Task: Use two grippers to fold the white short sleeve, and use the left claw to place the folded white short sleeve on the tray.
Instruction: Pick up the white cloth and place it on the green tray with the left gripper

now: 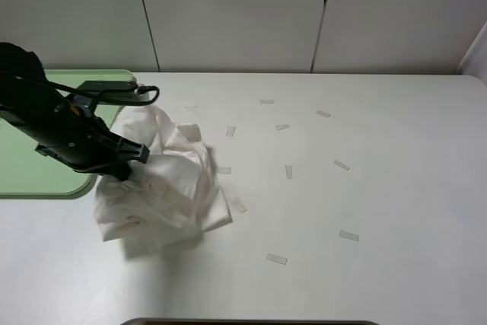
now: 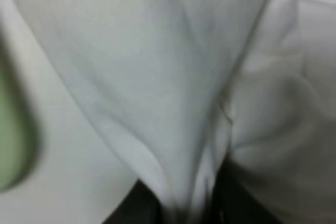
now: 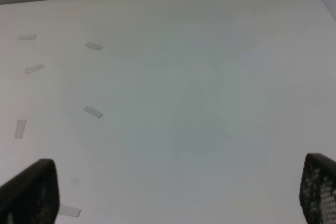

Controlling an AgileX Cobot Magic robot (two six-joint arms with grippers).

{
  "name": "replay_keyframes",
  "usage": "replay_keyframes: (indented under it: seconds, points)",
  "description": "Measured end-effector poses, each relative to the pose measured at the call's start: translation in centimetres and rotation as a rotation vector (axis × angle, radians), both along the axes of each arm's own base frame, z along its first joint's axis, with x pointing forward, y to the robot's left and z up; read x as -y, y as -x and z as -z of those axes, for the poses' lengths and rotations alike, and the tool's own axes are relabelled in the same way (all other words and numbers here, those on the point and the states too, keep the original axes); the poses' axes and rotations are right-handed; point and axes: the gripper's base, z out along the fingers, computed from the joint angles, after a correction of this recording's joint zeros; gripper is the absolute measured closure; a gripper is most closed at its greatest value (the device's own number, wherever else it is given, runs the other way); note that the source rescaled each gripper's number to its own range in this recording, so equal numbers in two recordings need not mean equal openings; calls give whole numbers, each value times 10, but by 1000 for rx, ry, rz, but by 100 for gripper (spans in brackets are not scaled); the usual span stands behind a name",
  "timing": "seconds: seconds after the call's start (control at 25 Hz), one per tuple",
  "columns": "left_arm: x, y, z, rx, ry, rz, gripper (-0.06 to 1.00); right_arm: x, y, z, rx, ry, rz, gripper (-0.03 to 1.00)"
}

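Now we clamp our left claw (image 1: 129,164) jaws on the bunched white short sleeve (image 1: 171,184) to carry it toward the tray (image 1: 30,180) at the surface's left edge; our right gripper (image 3: 173,192) jaws stand apart

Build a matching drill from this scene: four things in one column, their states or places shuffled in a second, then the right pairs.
Things:
1. white short sleeve
2. tray
3. left claw
4. right gripper

States:
A. jaws wide apart over bare table
B. pale green, at the table's left edge
C. bunched, gripped
D. shut on cloth

Pairs: 1-C, 2-B, 3-D, 4-A
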Motion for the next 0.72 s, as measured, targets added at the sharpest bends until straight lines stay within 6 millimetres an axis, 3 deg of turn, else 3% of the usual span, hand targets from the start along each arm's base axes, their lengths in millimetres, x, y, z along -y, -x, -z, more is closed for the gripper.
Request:
replay_keyframes:
  seconds: [0.16,0.2,0.4,0.72]
  points:
    - [-40,-2,-14,6,-102,-16,86,0,0,0,0,0,0,-3]
    - [-40,-2,-14,6,-102,-16,86,0,0,0,0,0,0,-3]
    - [-98,-13,-30,42,-203,-87,86,0,0,0,0,0,0,-3]
    - [-134,-29,-44,184,-265,-53,86,0,0,0,0,0,0,-3]
